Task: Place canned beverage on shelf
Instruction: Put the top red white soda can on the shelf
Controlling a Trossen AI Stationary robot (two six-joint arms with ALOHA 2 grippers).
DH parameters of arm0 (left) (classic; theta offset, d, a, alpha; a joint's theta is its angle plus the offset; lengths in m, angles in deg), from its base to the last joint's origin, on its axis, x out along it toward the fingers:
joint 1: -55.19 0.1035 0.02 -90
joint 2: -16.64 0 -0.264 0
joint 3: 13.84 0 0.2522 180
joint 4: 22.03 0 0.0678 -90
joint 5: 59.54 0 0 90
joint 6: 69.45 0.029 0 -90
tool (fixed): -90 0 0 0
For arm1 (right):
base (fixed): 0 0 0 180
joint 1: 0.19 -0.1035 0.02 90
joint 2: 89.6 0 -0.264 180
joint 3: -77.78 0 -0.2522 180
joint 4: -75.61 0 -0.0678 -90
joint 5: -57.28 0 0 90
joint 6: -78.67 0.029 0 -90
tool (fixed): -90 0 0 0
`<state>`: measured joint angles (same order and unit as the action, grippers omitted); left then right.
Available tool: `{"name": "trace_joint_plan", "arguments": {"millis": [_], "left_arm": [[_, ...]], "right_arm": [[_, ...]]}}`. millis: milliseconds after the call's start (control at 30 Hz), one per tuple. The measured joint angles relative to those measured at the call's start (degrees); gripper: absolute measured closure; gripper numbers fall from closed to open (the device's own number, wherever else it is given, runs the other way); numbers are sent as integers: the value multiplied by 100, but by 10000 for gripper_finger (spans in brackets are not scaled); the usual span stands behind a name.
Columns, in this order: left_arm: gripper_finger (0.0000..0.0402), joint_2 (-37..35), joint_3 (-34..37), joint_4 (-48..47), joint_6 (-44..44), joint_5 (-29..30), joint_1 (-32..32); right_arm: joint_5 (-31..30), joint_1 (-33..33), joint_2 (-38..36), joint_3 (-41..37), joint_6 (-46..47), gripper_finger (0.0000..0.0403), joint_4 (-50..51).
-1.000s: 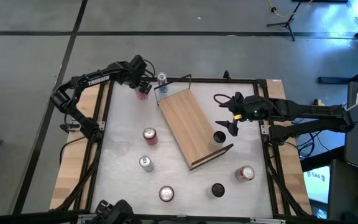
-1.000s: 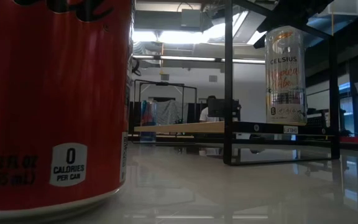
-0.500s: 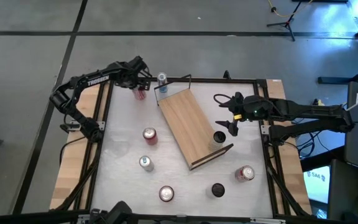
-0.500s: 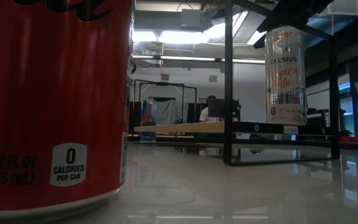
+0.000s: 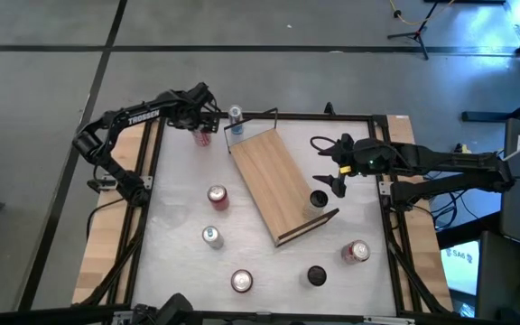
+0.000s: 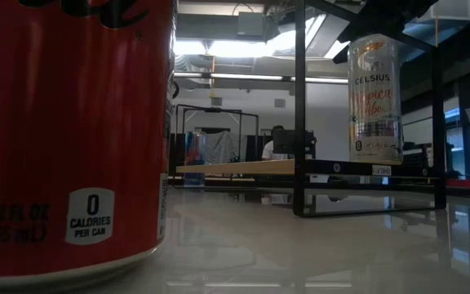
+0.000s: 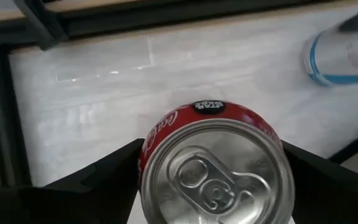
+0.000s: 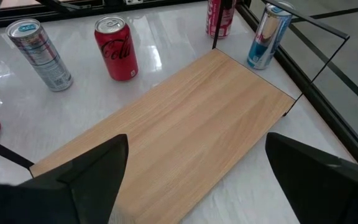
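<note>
**Left gripper straddles a red can at the worktop's far-left corner**

The left gripper sits over an upright red cola can near the far-left corner of the worktop. In the left wrist view its fingers flank the can on both sides, spread apart; whether they press on the can I cannot tell. The can stands with its long axis vertical, pull-tab lid facing straight up at the wrist camera.

The shelf lies diagonally across the middle of the worktop, its long axis running from near the middle of the far edge toward the near-right edge, wire rails at both ends. A blue-and-silver can stands just beside the shelf's far end, close to the red can.

Risks, as I judge them: a loose or off-centre grip could let the can tilt or slip on lifting; swinging toward the shelf could clip the blue-and-silver can or the wire rail.

The right gripper waits open over the worktop's right side, beyond the shelf's right edge.
</note>
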<state>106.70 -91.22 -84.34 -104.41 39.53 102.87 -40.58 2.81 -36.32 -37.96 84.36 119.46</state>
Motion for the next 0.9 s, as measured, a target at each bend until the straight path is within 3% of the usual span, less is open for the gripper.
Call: {"name": "trace_joint_plan", "arguments": {"millis": [900], "left_arm": [[69,2,5,11,85,-556,4]], "right_arm": [[0,0,14,1,0,29,9]]}}
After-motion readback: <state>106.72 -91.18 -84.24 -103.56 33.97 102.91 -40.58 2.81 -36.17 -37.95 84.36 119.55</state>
